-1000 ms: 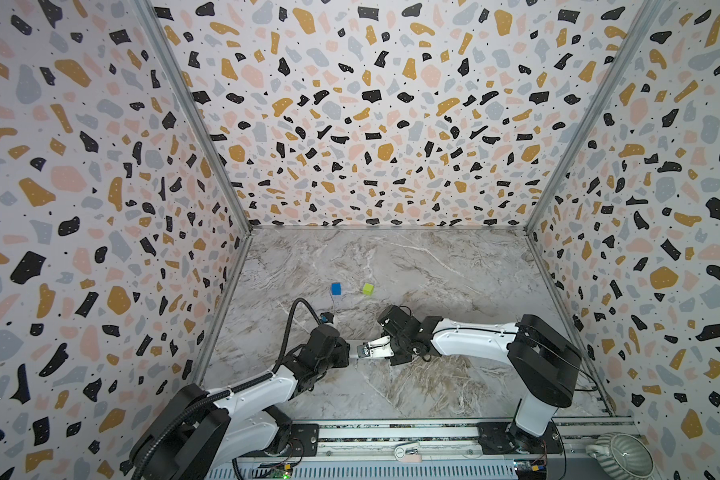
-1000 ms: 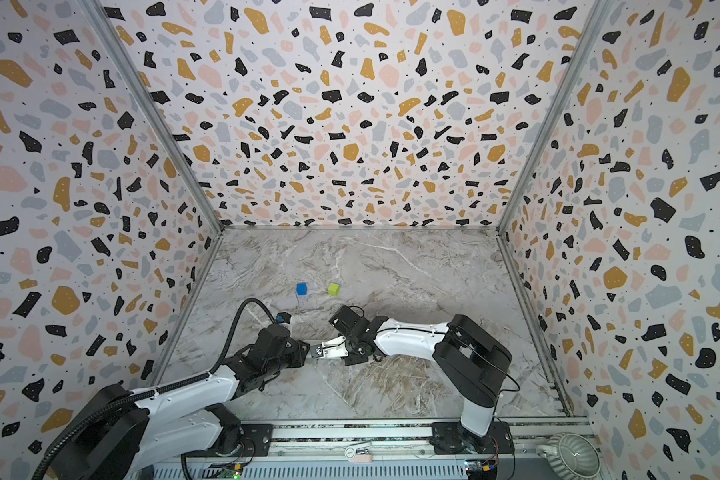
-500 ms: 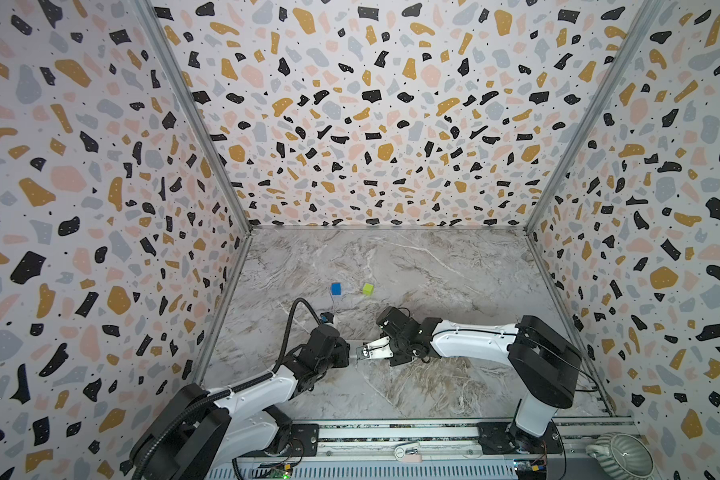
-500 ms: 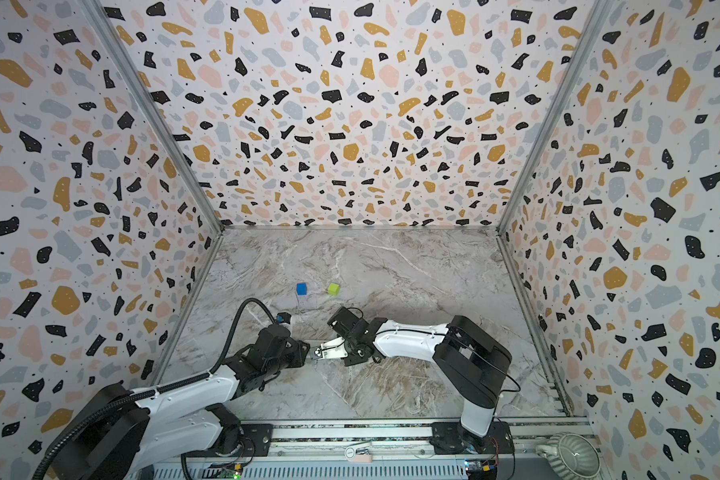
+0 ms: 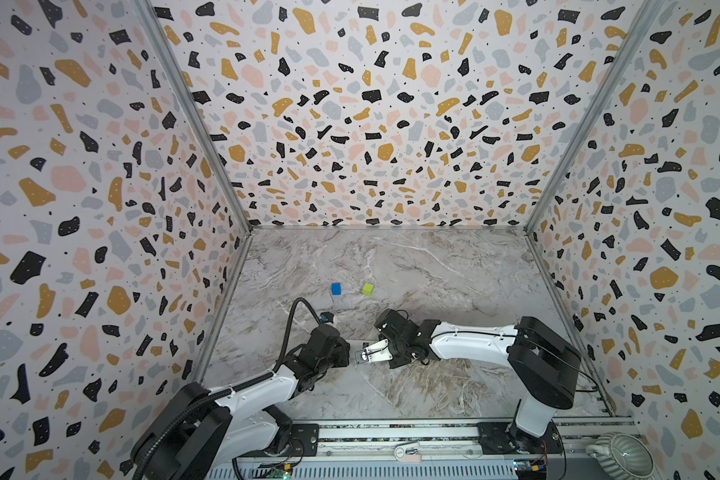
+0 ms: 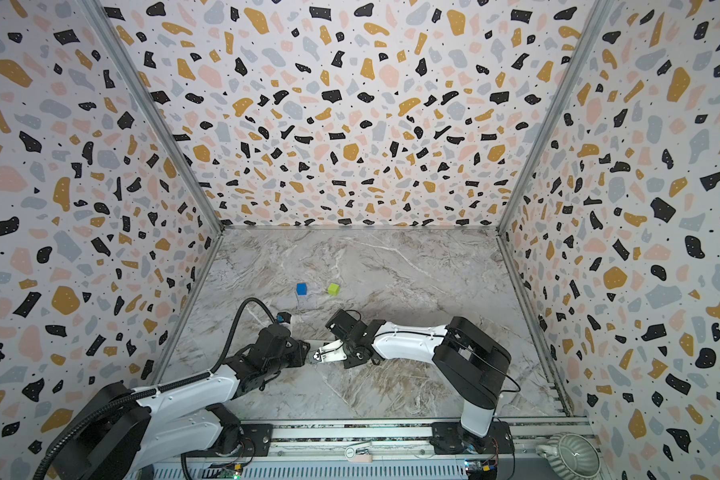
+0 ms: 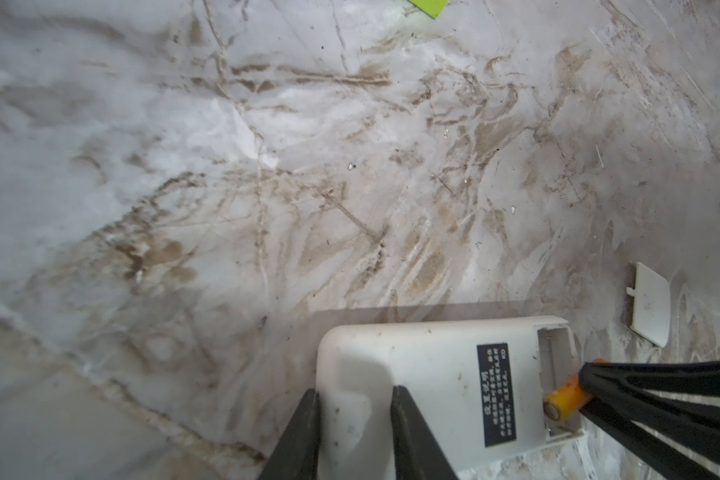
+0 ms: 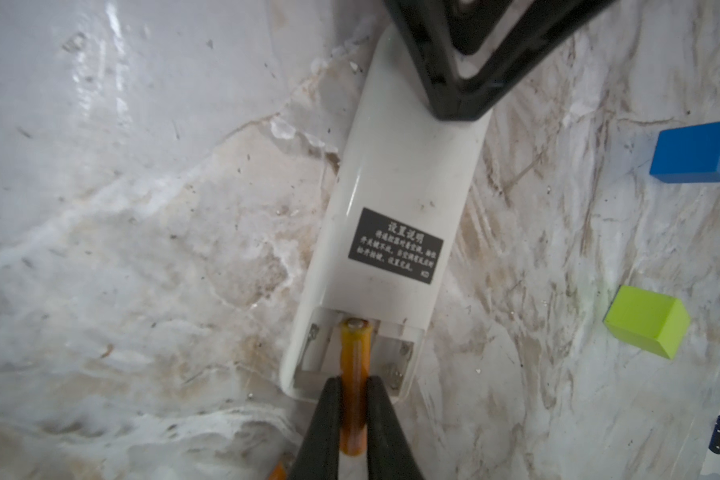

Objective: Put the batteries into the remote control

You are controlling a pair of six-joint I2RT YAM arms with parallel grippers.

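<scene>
One battery (image 8: 353, 357) in right jaws, tip inside remote (image 8: 400, 187); left jaws tight on it.

Two arms meet hand to hand low over the counter (image 5: 412, 266), seen in both top views. The left arm (image 5: 258, 386) stretches forward from its base at the near left, black wrist angled toward the middle. The left hand (image 7: 354, 390) is clamped on one end of the remote control (image 7: 433, 365), one finger at its edge and one on its back. The right arm (image 5: 470, 345) runs nearly level from a raised elbow. The right hand (image 8: 352, 386) faces the left one, its fingers (image 8: 321, 419) pinched tight on a battery (image 8: 353, 353).
</scene>
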